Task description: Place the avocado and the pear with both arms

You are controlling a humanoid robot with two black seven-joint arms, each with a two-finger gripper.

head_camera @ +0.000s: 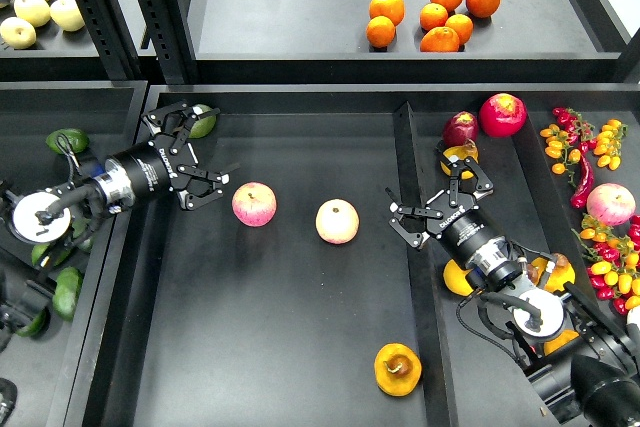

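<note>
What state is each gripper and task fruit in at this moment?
left gripper: open, empty, beside a pink-yellow apple.
right gripper: open, empty, over the divider.
pear: lying free on the middle tray floor, stem hollow showing, not held.
avocado: lying in the left bin, not held.

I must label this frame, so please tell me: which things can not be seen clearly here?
- Green fruit, head view: mostly hidden behind the left end effector.
- Dark green fruits at the left: cut by the bin wall and the arm.
- Yellow-orange fruit: partly covered by the right end effector.
</note>
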